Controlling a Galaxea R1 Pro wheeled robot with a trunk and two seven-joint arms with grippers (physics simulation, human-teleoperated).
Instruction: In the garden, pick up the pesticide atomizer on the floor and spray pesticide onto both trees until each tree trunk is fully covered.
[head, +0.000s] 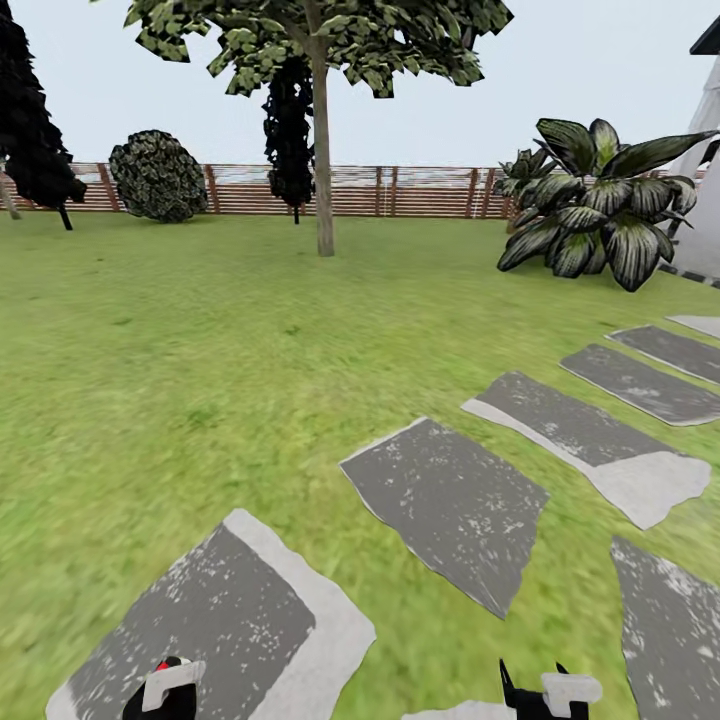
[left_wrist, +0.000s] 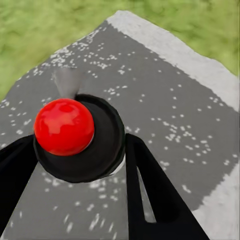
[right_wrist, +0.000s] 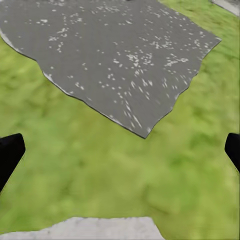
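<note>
Low down, left hand (left_wrist: 80, 150) clamped on red-capped atomizer (left_wrist: 67, 130), right hand (right_wrist: 120, 150) spread wide above grass (right_wrist: 120, 165).

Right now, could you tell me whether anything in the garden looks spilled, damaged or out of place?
Nothing stands out. The lawn and stepping stones look undisturbed, the fence stands straight, and the left pincer grips a black, red-topped object.

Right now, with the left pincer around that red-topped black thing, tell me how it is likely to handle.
The red-topped black atomizer looks rigid, so it probably will not flex. Its top is a glossy red ball on a round black body, so it may be slippery and could twist between the left pincer fingers. Over the paving stone, it would likely roll if dropped.
</note>
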